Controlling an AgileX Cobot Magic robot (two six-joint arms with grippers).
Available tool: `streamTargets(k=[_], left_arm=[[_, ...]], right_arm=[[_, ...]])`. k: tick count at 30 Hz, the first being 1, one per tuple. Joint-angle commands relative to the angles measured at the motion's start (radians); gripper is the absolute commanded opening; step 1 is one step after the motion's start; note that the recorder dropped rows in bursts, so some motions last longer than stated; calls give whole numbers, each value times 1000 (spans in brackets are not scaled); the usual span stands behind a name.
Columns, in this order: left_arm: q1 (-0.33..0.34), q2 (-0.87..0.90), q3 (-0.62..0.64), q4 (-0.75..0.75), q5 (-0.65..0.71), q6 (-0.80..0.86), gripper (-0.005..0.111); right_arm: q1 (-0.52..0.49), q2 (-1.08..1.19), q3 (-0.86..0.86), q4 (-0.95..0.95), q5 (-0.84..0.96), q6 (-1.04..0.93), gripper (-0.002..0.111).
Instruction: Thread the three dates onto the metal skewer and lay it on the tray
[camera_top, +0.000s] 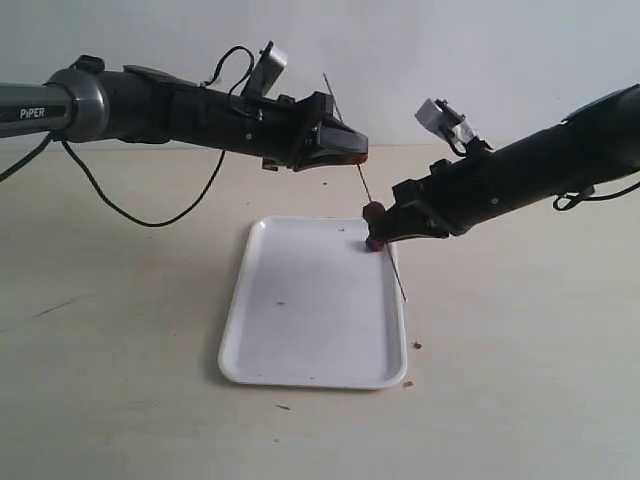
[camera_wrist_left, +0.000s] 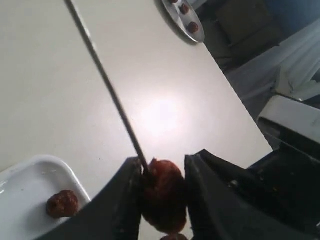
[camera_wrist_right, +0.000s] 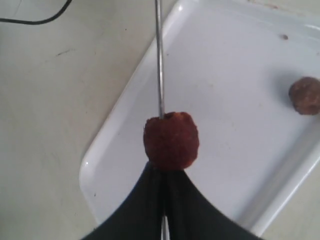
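Exterior view: skewer (camera_top: 363, 185) slants above the tray's (camera_top: 300, 340) far right corner.
Left claw (camera_top: 350, 150): pinching a date (camera_wrist_left: 162, 192) high on the skewer.
Right claw (camera_top: 386, 228): pressed together on the skewer lower down, a second date (camera_top: 373, 211) just above its tips.
Third date (camera_top: 374, 242): lying on the tray, by the far right corner.

Thin grey skewer (camera_wrist_right: 159, 60) slants over white tray (camera_wrist_right: 225, 60); one date (camera_wrist_right: 171, 140) threaded, second date (camera_wrist_left: 162, 195) threaded higher, third date (camera_wrist_right: 305, 95) in tray.
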Motion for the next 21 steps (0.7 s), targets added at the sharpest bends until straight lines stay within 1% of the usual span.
streamTargets(k=[1, 5, 11, 18, 19, 20, 21], left_arm=[[-6, -3, 2, 41, 30, 7, 31], [-6, -1, 2, 61, 28, 7, 31], [-6, -1, 2, 63, 15, 7, 31], [-6, -1, 2, 63, 32, 7, 32], [-6, -1, 2, 63, 39, 7, 39], [-6, -1, 2, 63, 39, 7, 43], [-6, -1, 2, 63, 39, 7, 54]], right_arm=[[-2, -10, 1, 96, -32, -53, 0], [-2, -10, 1, 118, -28, -58, 0], [-2, -10, 1, 203, 124, -133, 0], [-2, -10, 1, 199, 94, -133, 0], [-2, -10, 1, 197, 89, -136, 0], [-2, -10, 1, 195, 89, -135, 0], [-2, -10, 1, 190, 87, -135, 0]])
